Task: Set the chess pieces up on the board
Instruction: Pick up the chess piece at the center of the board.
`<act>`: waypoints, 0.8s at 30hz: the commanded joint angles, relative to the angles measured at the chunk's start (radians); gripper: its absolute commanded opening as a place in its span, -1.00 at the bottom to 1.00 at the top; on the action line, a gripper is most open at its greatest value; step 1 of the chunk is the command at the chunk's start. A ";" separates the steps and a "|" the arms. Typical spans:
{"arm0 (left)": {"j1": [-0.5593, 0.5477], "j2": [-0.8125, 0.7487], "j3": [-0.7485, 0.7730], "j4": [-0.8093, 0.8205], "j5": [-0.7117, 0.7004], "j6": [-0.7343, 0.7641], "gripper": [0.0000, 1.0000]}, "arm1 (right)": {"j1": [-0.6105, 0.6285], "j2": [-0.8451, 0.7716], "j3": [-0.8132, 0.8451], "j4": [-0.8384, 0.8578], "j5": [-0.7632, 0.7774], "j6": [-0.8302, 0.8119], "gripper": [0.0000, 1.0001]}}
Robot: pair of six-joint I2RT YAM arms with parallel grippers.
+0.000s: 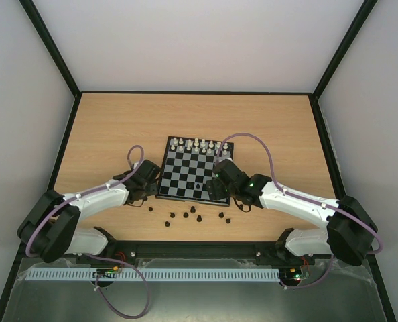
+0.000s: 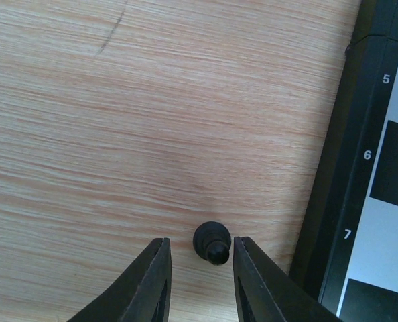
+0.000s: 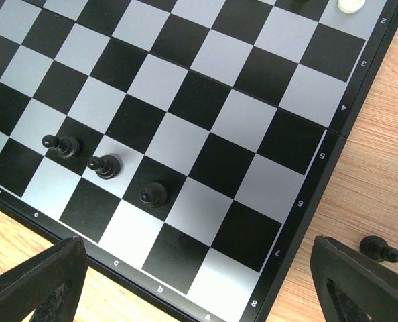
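Lighting is bright, even and diffuse, casting short, soft shadows on the bench (image 1: 105, 127). Pale squares of the board (image 2: 393, 221) wash out in the left wrist view. The fingers (image 3: 45, 285) of the right tool (image 3: 197, 249) render slightly soft.

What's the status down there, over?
Left gripper open around a black piece on the table. Right gripper open over the board, three black pieces placed. Nothing blocking.

Left wrist: I read pale digits 5, 6, 7 down the dark border of the board (image 2: 333, 201), with a 4 cut off at the frame top. Right wrist: the board (image 3: 288, 228) border showed 2 to 8 on one side and f, e, c, b, a along the other.
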 commanded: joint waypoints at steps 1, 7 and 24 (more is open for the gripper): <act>0.001 0.020 0.020 0.032 0.005 0.020 -0.42 | -0.005 -0.009 -0.019 -0.003 0.007 -0.005 0.83; 0.001 0.009 0.017 0.028 0.010 0.023 -0.36 | -0.006 0.033 -0.012 0.009 -0.005 -0.008 0.82; 0.014 0.005 0.023 0.046 0.016 0.052 -0.53 | -0.005 0.027 -0.024 0.014 0.010 -0.003 0.82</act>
